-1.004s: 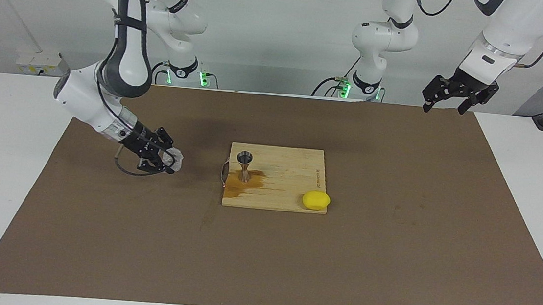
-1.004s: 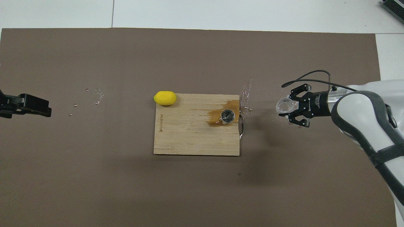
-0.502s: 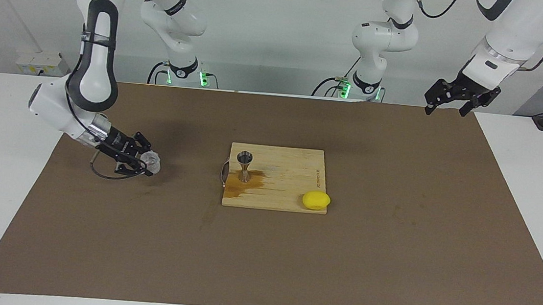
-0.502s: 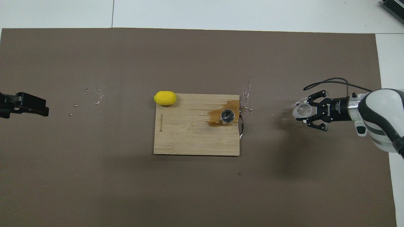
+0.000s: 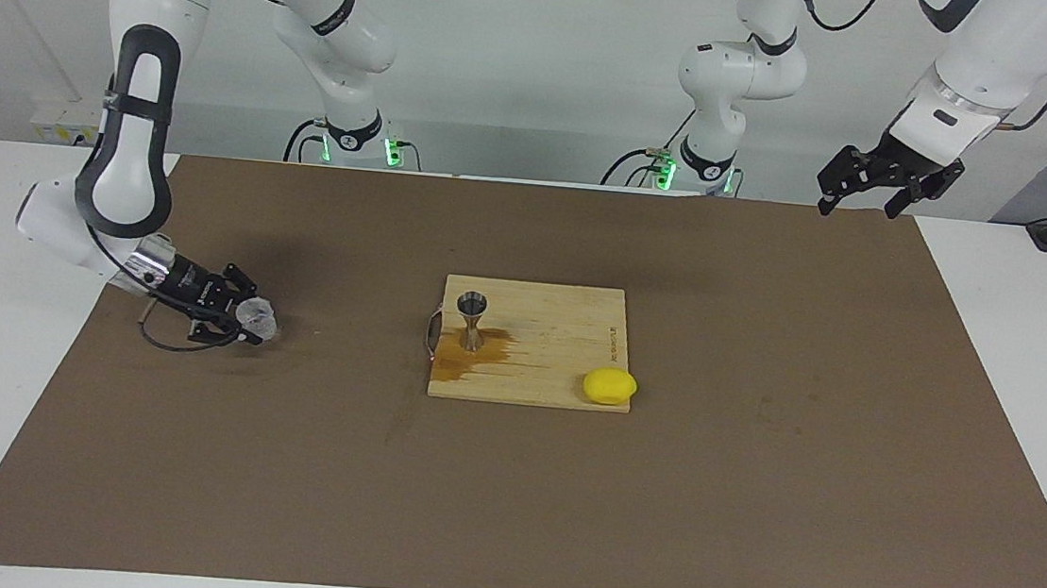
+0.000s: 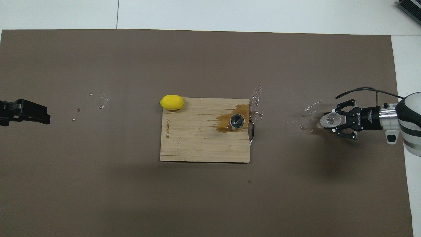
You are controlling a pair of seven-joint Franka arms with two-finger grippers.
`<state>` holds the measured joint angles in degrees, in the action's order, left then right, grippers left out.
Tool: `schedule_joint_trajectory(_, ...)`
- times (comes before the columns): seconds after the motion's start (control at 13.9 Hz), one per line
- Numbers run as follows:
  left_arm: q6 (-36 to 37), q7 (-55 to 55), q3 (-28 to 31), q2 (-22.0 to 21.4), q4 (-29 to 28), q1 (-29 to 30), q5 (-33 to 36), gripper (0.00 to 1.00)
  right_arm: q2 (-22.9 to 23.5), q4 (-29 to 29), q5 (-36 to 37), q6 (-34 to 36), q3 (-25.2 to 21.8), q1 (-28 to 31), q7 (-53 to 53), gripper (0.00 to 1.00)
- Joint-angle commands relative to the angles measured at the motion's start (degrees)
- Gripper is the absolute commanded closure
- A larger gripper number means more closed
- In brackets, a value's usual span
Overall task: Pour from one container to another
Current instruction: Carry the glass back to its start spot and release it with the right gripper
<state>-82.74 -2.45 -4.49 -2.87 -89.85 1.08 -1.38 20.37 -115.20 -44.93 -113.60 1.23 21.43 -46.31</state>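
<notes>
Clear cup [image 5: 257, 317] clamped in right gripper [image 5: 246, 320] fingers, low over brown mat [image 5: 505, 501] at the right arm's end, roughly 9 o'clock from jigger [image 5: 471, 320] in the facing view; cup contents unreadable. Left gripper [image 5: 877, 180] fingers spread, empty, waiting high over the mat's short edge at the left arm's end; overhead view crops it. Jigger upright on cutting board [image 5: 567, 340] in an amber puddle [image 5: 471, 353]. Lemon [image 5: 609, 386] at board's corner. Mat otherwise open.

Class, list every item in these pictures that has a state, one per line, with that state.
Small clear frosted cup: tilted, held low over the brown mat.
Shiny steel hourglass jigger: upright on the board.
Bamboo cutting board: wet-stained around the jigger.
Right gripper: shut on the cup.
Left gripper: open, waiting.
</notes>
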Motion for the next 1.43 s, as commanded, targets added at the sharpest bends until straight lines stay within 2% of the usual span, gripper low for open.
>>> schedule_joint_trajectory(0.0, -0.5, 0.3, -0.1, -1.8, -2.4, 0.1, 0.2, 0.0, 1.2, 0.8, -1.5, 1.1, 0.7, 1.8, 4.0, 1.0)
schedule_joint_trajectory(0.22, -0.6, 0.3, -0.1, -1.7, -2.4, 0.2, 0.2, 0.0, 1.2, 0.2, -1.0, 1.4, 0.7, 2.0, 4.6, 0.97)
schedule_joint_trajectory(0.36, -0.6, 0.3, -0.1, -1.8, -2.4, 0.2, 0.2, 0.0, 1.0, -1.1, -1.0, 0.6, 0.7, 1.9, 4.6, 0.82)
schedule_joint_trajectory(0.5, -0.6, 0.3, -0.1, -1.8, -2.4, 0.2, 0.2, 0.0, 0.9, -1.6, -0.9, 0.0, 0.6, 2.0, 4.6, 0.73)
schedule_joint_trajectory(0.57, -0.6, 0.3, -0.1, -1.8, -2.4, 0.2, 0.2, 0.0, 0.8, -1.6, -0.9, -0.6, 0.5, 1.9, 4.6, 0.58)
schedule_joint_trajectory(0.65, -0.6, 0.3, -0.1, -1.8, -2.4, 0.2, 0.2, 0.0, 0.9, -1.7, -0.3, -2.0, 0.5, 1.8, 4.6, 0.37)
schedule_joint_trajectory(0.72, -0.7, 0.3, -0.1, -1.7, -2.4, 0.2, 0.2, 0.0, 1.0, -1.7, 0.7, -3.2, 0.6, 1.8, 4.6, 0.08)
schedule_joint_trajectory(0.79, -0.7, 0.3, -0.1, -1.7, -2.4, 0.2, 0.2, 0.0, 0.6, -1.7, 1.3, -3.5, 0.6, 1.7, 4.1, 0.0)
schedule_joint_trajectory(1.08, -0.6, 0.3, -0.1, -1.8, -2.4, 0.2, 0.2, 0.0, -3.0, -1.9, 2.7, -3.3, 0.4, 1.7, 3.8, 0.0)
schedule_joint_trajectory(1.36, -0.7, 0.3, -0.1, -1.7, -2.4, 0.1, 0.2, 0.0, -10.0, -2.3, 12.4, -2.7, 0.7, -0.3, 4.6, 0.0)
